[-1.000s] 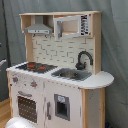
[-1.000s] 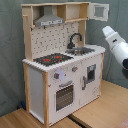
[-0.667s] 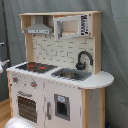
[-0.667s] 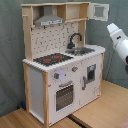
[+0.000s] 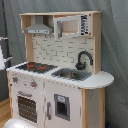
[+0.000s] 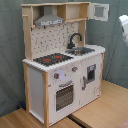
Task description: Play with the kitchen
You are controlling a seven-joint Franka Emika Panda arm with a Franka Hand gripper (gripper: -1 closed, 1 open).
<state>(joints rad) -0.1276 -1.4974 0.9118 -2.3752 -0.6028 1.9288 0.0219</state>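
Handling notes first: we judge the kitchen (image 5: 57,75) to be a rigid body of painted board and light wood, too tall and heavy for one arm to lift, so we treat it as fixed and work only its moving parts. In both exterior views it stands upright on a wooden floor (image 6: 100,110) before a grey curtain (image 6: 12,50).

Recommended hold points, as we judge them:
- the oven door (image 6: 64,94) by its bar handle, a stiff hinged panel that should swing with a light pull;
- the knobs (image 6: 57,76) under the hob (image 6: 52,59), small and smooth, likely slippery;
- the black tap (image 6: 74,39) over the sink (image 6: 80,50), thin and probably the most fragile part;
- the upper cabinet door (image 6: 100,11), which stands swung open in the second exterior view.

We see a white part of the arm (image 6: 123,27) at the second exterior view's right edge, apart from the kitchen. The claw is spread, not pressed together.

Compared with the earlier frame, the arm shows less in the second exterior view and sits closer to the right edge. The kitchen itself is unchanged, with no door or knob moved.
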